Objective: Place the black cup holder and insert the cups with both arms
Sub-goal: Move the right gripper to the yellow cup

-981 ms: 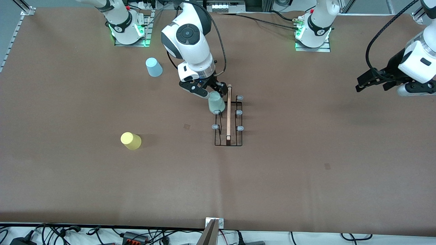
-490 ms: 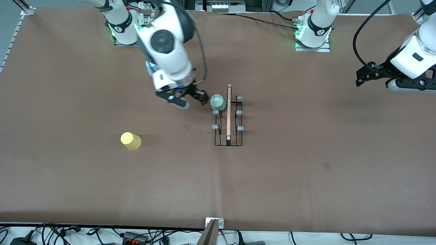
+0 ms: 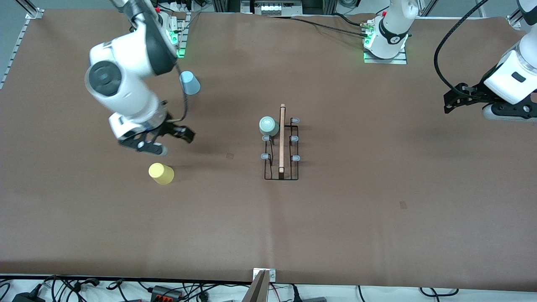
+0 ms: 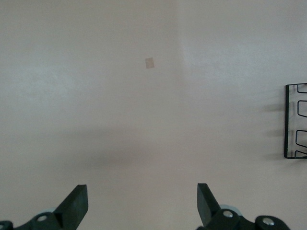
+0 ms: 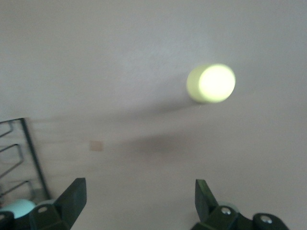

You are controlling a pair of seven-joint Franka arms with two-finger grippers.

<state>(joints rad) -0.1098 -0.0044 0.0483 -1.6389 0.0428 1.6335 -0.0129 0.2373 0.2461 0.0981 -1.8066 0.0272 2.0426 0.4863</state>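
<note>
Green cup [image 3: 267,125] racked on black cup holder [image 3: 281,144].
I log right gripper [image 3: 168,140] spread over table (near yellow cup [image 3: 160,173]); left gripper [image 3: 461,97] spread, waiting.

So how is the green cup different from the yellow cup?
The pale green cup sits upside down on a peg of the black cup holder; the yellow cup stands upside down on the table, off the holder toward the right arm's end. The green one lies farther from the front camera than the yellow one. The open right gripper hangs near the yellow cup, not the green. Both are small, plain and tapered.
</note>
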